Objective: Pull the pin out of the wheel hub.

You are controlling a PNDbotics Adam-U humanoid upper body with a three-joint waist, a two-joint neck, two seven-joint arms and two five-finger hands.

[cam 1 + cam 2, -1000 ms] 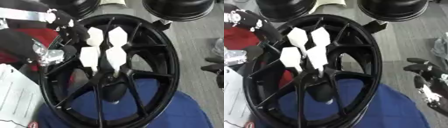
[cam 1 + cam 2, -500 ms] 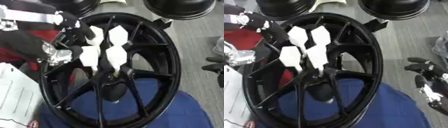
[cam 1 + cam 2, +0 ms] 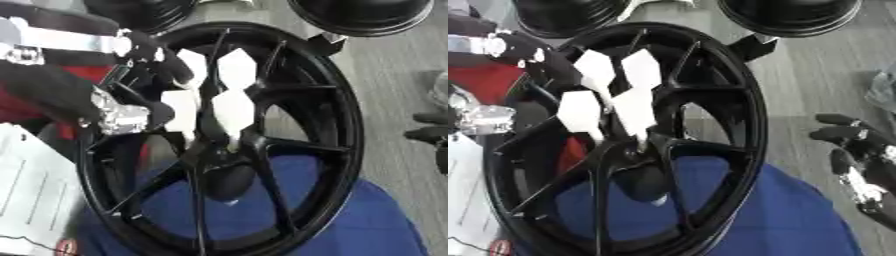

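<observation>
Lying wheel: black wheel (image 3: 262, 150) flat on a blue cloth (image 3: 798, 220), spokes facing us.
Left hand: left hand (image 3: 153, 60) reaching over the rim's upper left; finger state unclear.
Right hand: right hand (image 3: 859, 155) idle at right, fingers relaxed.
Pins: white pins (image 3: 229, 201) just above the hub.

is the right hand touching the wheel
Apart. The right eye view shows the right hand off to the side, bare grey floor between it and the wheel rim.

Glossy black metal wheel hub (image 3: 289, 95) — on matt blue cloth (image 3: 789, 220) — white paper (image 3: 26, 200) beside.
</observation>
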